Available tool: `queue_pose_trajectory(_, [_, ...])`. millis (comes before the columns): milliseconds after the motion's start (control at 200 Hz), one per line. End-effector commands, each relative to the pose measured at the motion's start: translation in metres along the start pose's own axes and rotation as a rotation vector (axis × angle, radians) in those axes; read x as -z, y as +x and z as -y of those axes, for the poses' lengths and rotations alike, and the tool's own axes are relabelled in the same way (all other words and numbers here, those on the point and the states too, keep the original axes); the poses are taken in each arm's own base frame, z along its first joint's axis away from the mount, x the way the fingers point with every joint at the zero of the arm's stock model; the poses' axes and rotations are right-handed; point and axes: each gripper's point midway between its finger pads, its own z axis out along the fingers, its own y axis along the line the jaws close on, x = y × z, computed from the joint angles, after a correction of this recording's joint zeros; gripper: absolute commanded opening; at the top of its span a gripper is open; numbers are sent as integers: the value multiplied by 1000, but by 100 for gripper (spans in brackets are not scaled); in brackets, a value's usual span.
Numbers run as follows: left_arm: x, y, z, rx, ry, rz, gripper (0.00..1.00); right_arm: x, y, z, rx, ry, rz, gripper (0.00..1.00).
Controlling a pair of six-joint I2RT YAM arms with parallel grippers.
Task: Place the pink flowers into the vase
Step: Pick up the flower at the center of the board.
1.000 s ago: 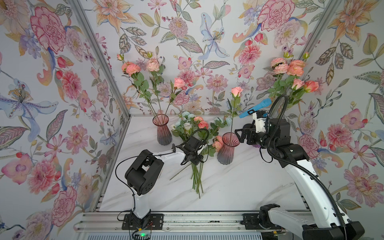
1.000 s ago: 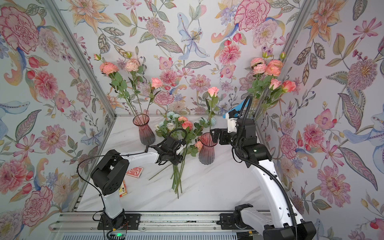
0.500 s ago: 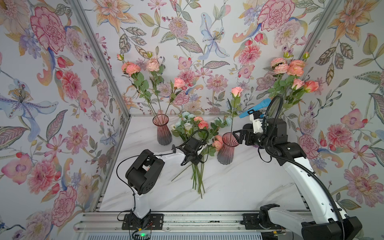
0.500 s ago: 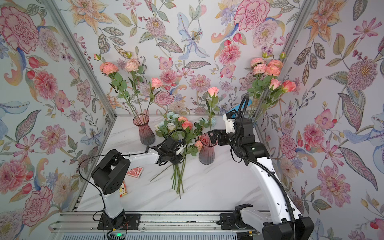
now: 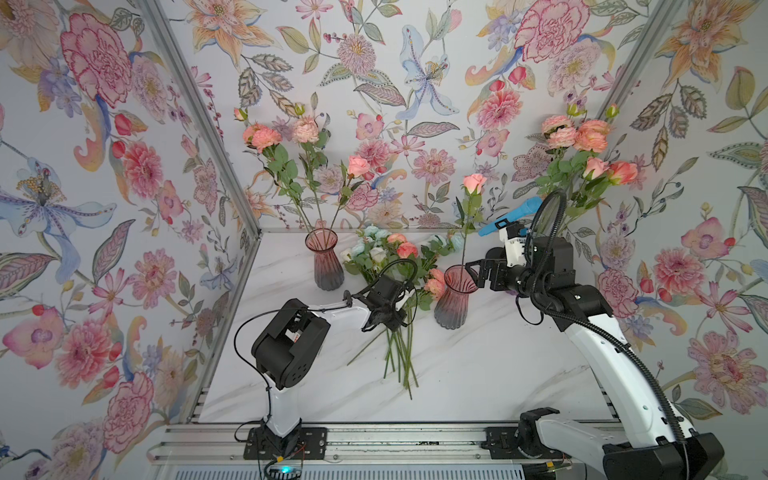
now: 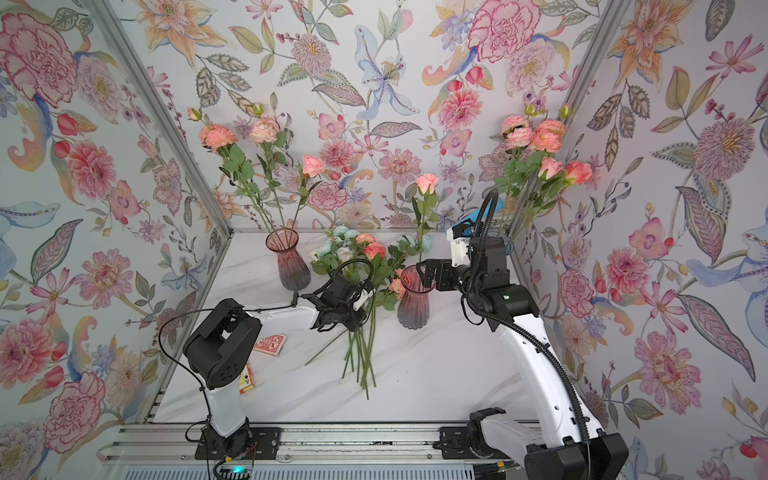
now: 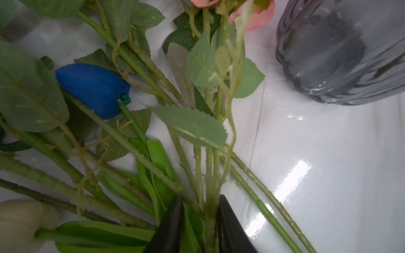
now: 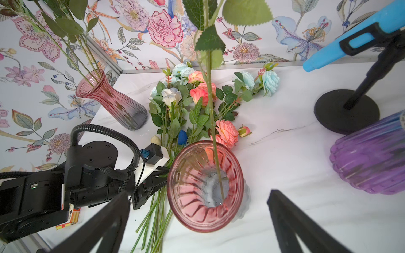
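Loose pink flowers (image 5: pixel 407 249) (image 8: pixel 225 131) lie in a mixed pile on the white table between two vases. My left gripper (image 5: pixel 395 322) (image 6: pixel 353 320) (image 7: pixel 200 210) is down on the pile's stems. Its jaws are closing around a thin green stem (image 7: pixel 210 197) that runs up to a pink bloom (image 7: pixel 254 17), with a bright green leaf alongside. The pink ribbed vase (image 5: pixel 453 299) (image 6: pixel 413 303) (image 8: pixel 205 219) holds one upright pink rose (image 5: pixel 473 183). My right gripper (image 5: pixel 473 270) (image 8: pixel 197 195) hangs open just right of and above its rim, holding nothing.
A second pink vase (image 5: pixel 324 262) at the back left and a purple vase (image 8: pixel 368 157) at the right hold pink flowers. A blue tulip (image 7: pixel 94 89) and white and pale blue blooms (image 8: pixel 270 82) share the pile. A blue tool on a black stand (image 8: pixel 346 109) and playing cards (image 6: pixel 270 344) are nearby.
My left gripper's jaws have narrowed onto the stems in the pile. The right gripper has shifted slightly left toward the vase rim and stays open.
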Motion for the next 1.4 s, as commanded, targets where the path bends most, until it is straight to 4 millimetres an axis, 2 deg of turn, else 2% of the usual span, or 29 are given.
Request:
queue_pose_trajectory(0, [-5, 19, 14, -2, 63, -51, 28, -2, 8, 3, -19, 12, -23, 99])
queue_pose_trajectory(220, [0, 14, 16, -7, 71, -37, 23, -5, 9, 4, -29, 14, -30, 99])
queue_pose_trajectory(355, [9, 4, 15, -16, 61, -6, 17, -6, 11, 5, -36, 15, -34, 99])
queue_pose_trajectory(475, [15, -5, 15, -21, 60, 23, 10, -6, 11, 4, -40, 12, -35, 99])
queue_pose_trajectory(555, [16, -8, 15, -19, 63, 33, 2, -5, 9, 3, -41, 9, -32, 100])
queue_pose_trajectory(735, [16, -11, 15, -8, 66, 47, 0, -4, 9, 1, -43, 1, -29, 99])
queue_pose_trajectory(881, [26, -23, 2, 23, 41, 98, 0, -2, 4, -5, -46, -16, -21, 99])
queue_pose_trajectory(1126, [61, -57, -31, 103, -3, 247, 0, -4, -8, -30, -7, -54, -8, 99])
queue_pose_trajectory(1256, [89, -76, -55, 161, -56, 367, 0, -9, -8, -45, 21, -73, -18, 99])
queue_pose_trajectory(1396, [124, -99, -70, 176, -134, 513, 0, -16, -15, -65, 43, -107, -19, 99])
